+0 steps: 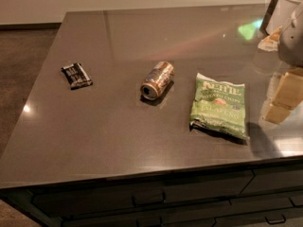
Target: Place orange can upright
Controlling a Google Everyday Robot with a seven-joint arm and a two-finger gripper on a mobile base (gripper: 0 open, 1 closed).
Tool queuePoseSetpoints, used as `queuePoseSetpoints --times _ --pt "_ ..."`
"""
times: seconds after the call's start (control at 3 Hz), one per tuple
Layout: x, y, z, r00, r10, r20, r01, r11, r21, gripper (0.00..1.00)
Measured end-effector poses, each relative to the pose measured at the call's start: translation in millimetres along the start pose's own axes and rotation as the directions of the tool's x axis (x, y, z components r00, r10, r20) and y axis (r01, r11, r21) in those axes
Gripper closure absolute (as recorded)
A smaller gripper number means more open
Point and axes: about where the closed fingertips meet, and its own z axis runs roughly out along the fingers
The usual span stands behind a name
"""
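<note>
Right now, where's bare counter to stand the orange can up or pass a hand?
Widest bare patch: the counter behind the orange can, up to the far edge. Also free: the front strip along the near edge, and the gap between the black wrapper and the can. Crowded: the view's right, where the green chip bag lies beside the pincer.

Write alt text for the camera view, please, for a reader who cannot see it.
An orange can lies on its side in the middle of a dark counter, between a black wrapper on the left and a green chip bag on the right. The gripper is at the far right edge, apart from the can.
</note>
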Motion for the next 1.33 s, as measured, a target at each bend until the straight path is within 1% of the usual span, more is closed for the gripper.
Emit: queuePoseSetpoints --times 0.33,0.67,1.0,1.33 --pt "0 0 0 1.0 0.0 0.0 0.0 1.0 0.0 0.0" --pt "0 -2 1 1.0 -0.013 -0.017 0.013 0.9999 0.002 0.0" --pt "-6 -13 8 0.999 -0.046 -0.015 0.046 0.9989 -0.005 0.0" --pt "-11 -20 12 0.998 -0.068 -0.013 0.068 0.9977 -0.01 0.0"
